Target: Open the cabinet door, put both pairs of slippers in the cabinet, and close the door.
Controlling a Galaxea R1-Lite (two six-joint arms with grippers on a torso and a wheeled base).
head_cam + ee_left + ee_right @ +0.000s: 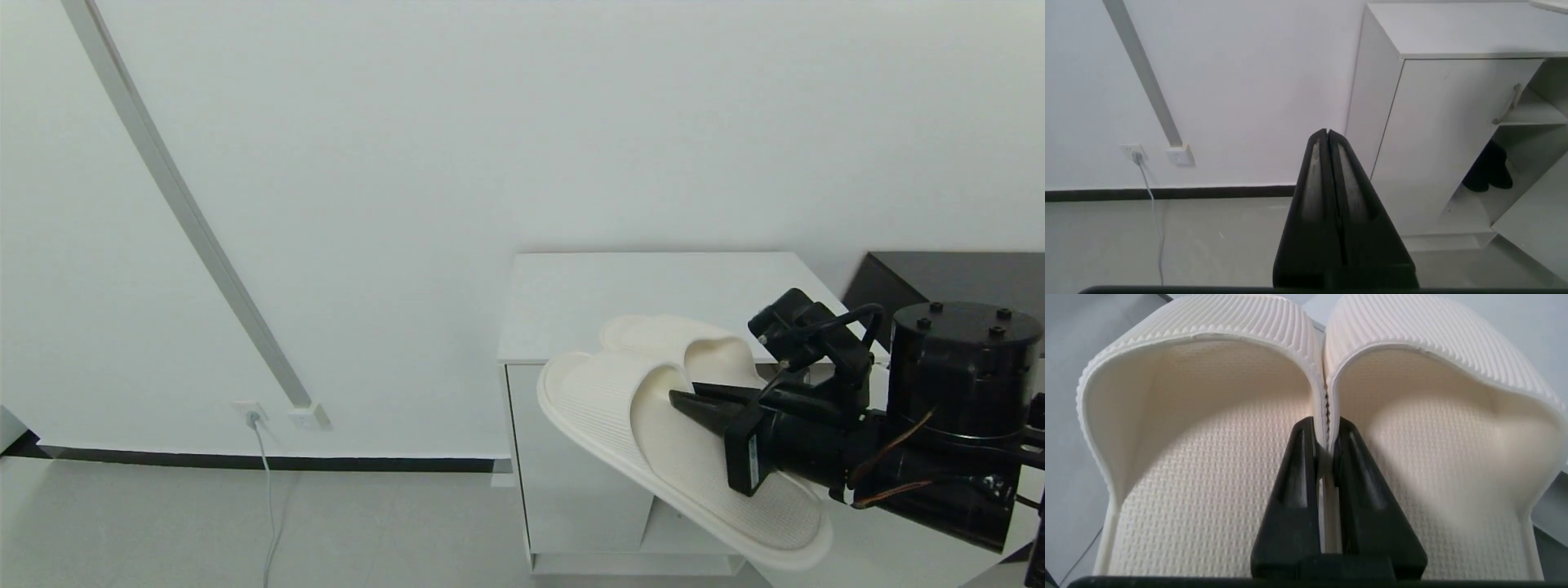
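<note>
A pair of white ribbed slippers (608, 408) hangs in the air in front of the white cabinet (653, 286). My right gripper (678, 400) is shut on the slippers, pinching the two inner edges (1325, 392) together between its fingers (1298, 474). In the left wrist view the cabinet (1437, 147) has its right side open, showing a shelf (1535, 114) and a dark shape (1490, 167) standing below it. My left gripper (1327, 135) is shut with nothing in it, off to the cabinet's left above the floor.
A wall socket with a hanging cable (255, 418) and a slanted grey conduit (188, 212) are on the wall left of the cabinet. A black piece of furniture (947, 278) stands to the cabinet's right. Open floor (245, 531) lies to the left.
</note>
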